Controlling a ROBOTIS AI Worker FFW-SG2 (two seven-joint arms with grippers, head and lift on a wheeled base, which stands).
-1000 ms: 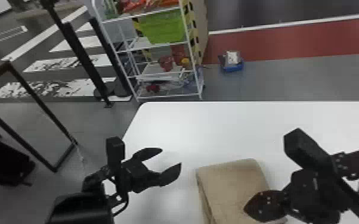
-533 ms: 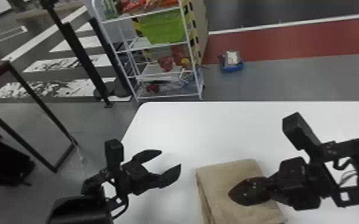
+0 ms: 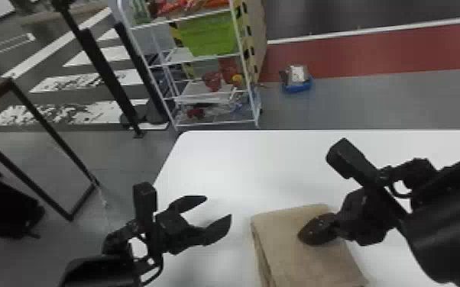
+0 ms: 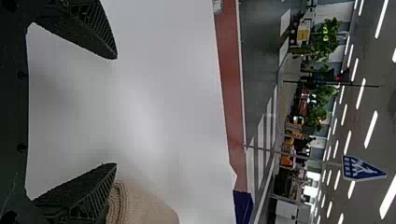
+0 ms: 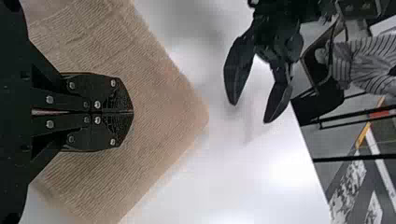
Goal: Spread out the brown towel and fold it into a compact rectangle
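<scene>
Brown ribbed cloth towel [image 3: 298, 263] lies folded in layers on the smooth white table [image 3: 259, 164], at the lower edge of the head view, a little right of the centre. The black two-finger right gripper [image 3: 302, 236] is over the towel, its fingers pressed together; whether they touch the cloth, I cannot tell. The black two-finger left gripper [image 3: 217, 208], lower left of the centre, has its fingers spread, with nothing between them.
</scene>
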